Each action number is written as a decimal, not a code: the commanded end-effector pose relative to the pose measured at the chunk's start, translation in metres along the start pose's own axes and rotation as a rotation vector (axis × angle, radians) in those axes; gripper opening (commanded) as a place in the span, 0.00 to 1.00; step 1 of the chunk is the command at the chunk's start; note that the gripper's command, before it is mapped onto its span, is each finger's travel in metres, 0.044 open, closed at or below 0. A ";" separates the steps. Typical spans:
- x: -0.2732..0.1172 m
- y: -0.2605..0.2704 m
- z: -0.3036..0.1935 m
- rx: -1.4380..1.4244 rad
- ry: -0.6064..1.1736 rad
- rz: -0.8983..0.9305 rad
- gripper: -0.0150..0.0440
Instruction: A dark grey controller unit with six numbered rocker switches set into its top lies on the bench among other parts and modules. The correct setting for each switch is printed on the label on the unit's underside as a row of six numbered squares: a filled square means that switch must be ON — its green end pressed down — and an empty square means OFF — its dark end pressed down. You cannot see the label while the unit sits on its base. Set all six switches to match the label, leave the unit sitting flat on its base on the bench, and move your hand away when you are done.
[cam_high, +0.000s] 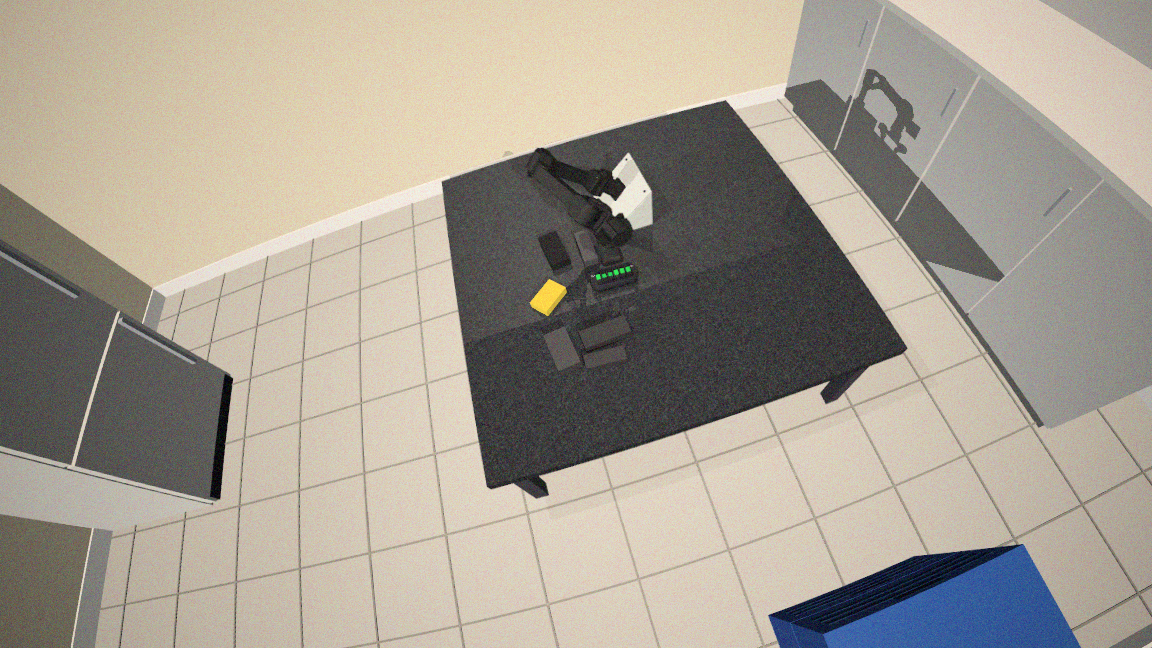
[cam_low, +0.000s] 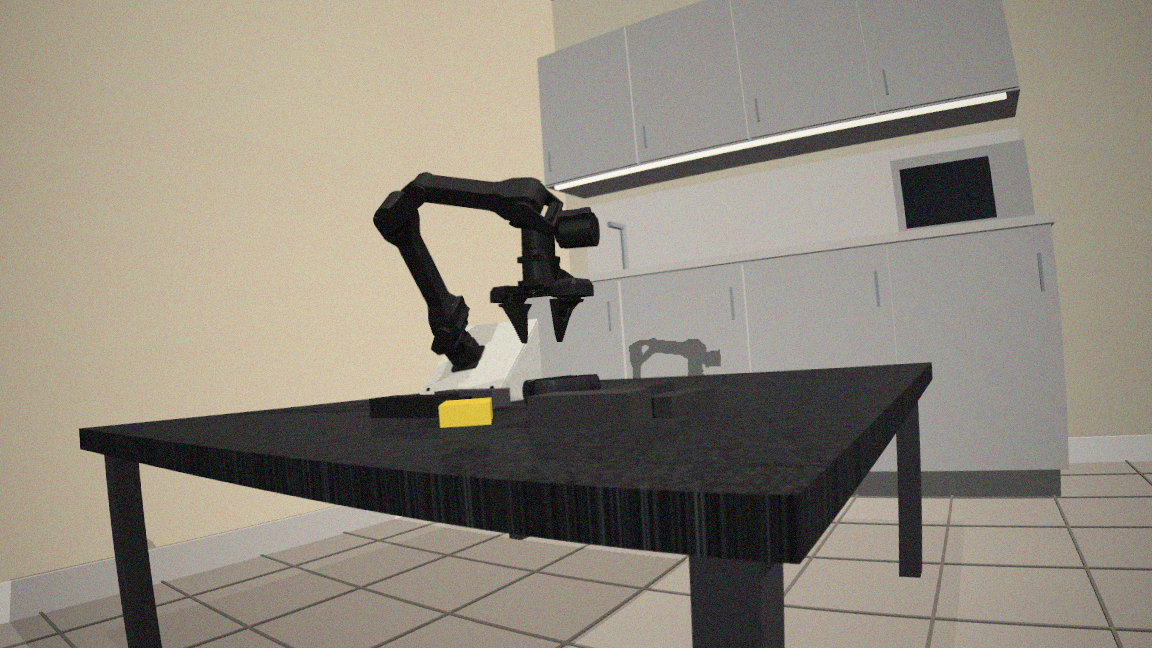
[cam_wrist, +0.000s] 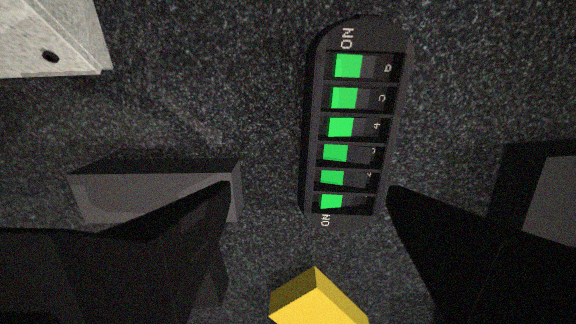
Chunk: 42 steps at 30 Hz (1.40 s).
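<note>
The dark grey controller unit (cam_high: 613, 280) (cam_low: 561, 385) (cam_wrist: 360, 131) lies on the bench with its switch side up. In the wrist view six rocker switches form a row, their green ends on the left and dark ends on the right. Which ends are pressed down I cannot tell for certain. The label on the underside is hidden. My gripper (cam_low: 541, 340) (cam_wrist: 309, 192) is open and empty, pointing down above the bench. In the wrist view its fingertips lie on either side of the unit's near end, around switch 1; the exterior view shows them well above the unit.
A yellow block (cam_high: 548, 297) (cam_low: 465, 412) (cam_wrist: 320, 305) lies beside the unit. A grey block (cam_wrist: 150, 195) lies left of the unit in the wrist view, another (cam_wrist: 555, 200) at right. A black block (cam_high: 555, 249) and several grey modules lie around. The white stand (cam_high: 638, 207) (cam_wrist: 60, 30) is behind.
</note>
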<state>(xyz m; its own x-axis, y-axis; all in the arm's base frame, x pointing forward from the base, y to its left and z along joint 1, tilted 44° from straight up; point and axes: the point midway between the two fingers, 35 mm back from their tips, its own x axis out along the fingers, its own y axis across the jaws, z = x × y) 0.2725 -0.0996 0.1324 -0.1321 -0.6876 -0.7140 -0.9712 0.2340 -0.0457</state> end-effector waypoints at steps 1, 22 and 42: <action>0.003 -0.019 -0.008 -0.008 0.000 0.041 0.64; 0.049 -0.091 -0.045 -0.043 -0.009 0.238 0.25; 0.080 -0.094 -0.045 -0.009 -0.009 0.252 0.25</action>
<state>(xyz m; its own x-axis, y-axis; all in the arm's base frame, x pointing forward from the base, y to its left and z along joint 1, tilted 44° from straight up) 0.3452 -0.2036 0.1165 -0.3619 -0.6021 -0.7117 -0.9110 0.3904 0.1330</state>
